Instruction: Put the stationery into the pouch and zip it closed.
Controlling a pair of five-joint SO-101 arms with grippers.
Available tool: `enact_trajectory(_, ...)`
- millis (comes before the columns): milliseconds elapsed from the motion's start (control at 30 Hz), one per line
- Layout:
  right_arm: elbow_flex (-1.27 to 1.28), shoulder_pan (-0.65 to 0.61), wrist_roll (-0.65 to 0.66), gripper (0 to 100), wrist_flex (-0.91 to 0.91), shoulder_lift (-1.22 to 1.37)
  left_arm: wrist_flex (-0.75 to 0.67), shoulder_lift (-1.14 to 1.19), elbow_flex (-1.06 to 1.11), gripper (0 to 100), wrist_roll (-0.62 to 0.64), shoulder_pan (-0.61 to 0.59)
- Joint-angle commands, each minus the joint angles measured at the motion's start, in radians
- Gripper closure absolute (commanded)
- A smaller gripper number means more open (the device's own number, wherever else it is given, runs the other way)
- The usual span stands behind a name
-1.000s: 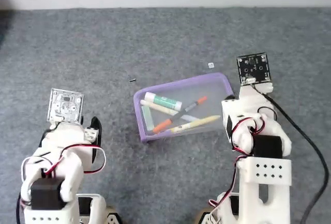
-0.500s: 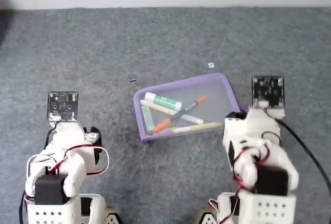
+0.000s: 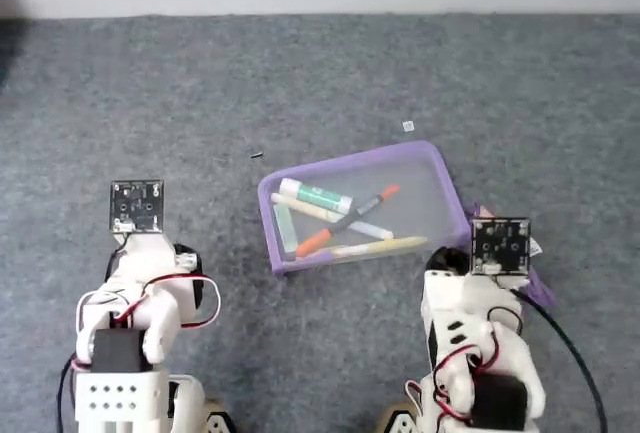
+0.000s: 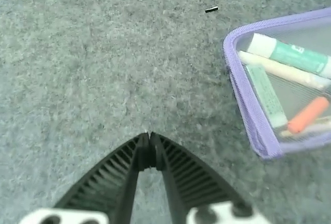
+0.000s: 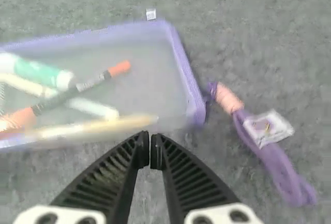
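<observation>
Pouch [image 3: 268, 221]: clear body, purple rim, flat on the grey table [image 3: 150, 83], about midway between the two arms. Long axis runs side to side across the table, slightly skewed, with the right end farther from the arms.

Contents, all roughly along the long axis:
- glue stick [image 3: 315, 194], green with a white end, along the far side
- pale green flat piece [image 3: 286, 228] at the left end, lying crosswise
- orange marker [image 3: 314, 243], orange end toward the near left corner, dark barrel [image 3: 366, 207], orange tip toward the far right
- yellow pen [image 3: 378, 245] along the near side

A purple strap [image 5: 269, 154] with a small tag trails off the pouch's near right corner. Zip state: cannot tell.

Left gripper [image 4: 150, 137]: fingers pressed together, holding nothing, over bare table to the near left of the pouch, apart from it.

Right gripper [image 5: 150, 142]: fingers together, holding nothing, tips just short of the pouch's near long edge toward its right end, strap beside it.

Grey table shows on every side of the pouch, widest to the left and toward the far edge. A black speck [image 3: 257, 156] and a white bit [image 3: 408, 127] lie beyond the pouch.
</observation>
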Motion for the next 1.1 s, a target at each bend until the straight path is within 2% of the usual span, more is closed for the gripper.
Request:
enact_trajectory(0,0.041,-0.004,-0.011,99.1,-0.004,0.001,-0.107,-0.012,0.059,99,0.006,0.005)
enact_trajectory(367,0.275,-0.004,-0.006,99.1,-0.004,-0.016,-0.301,-0.012,0.265,99,0.009,0.003)
enact_trajectory(633,0.308,-0.004,-0.011,99.1,0.008,-0.016,-0.315,-0.012,0.315,99,0.011,0.003)
enact_trajectory(733,0.308,-0.005,-0.009,99.1,0.071,-0.016,-0.315,-0.012,0.315,99,0.012,-0.003)
enact_trajectory(1067,0.308,-0.010,-0.008,99.0,0.070,-0.016,-0.315,-0.012,0.315,99,0.012,-0.003)
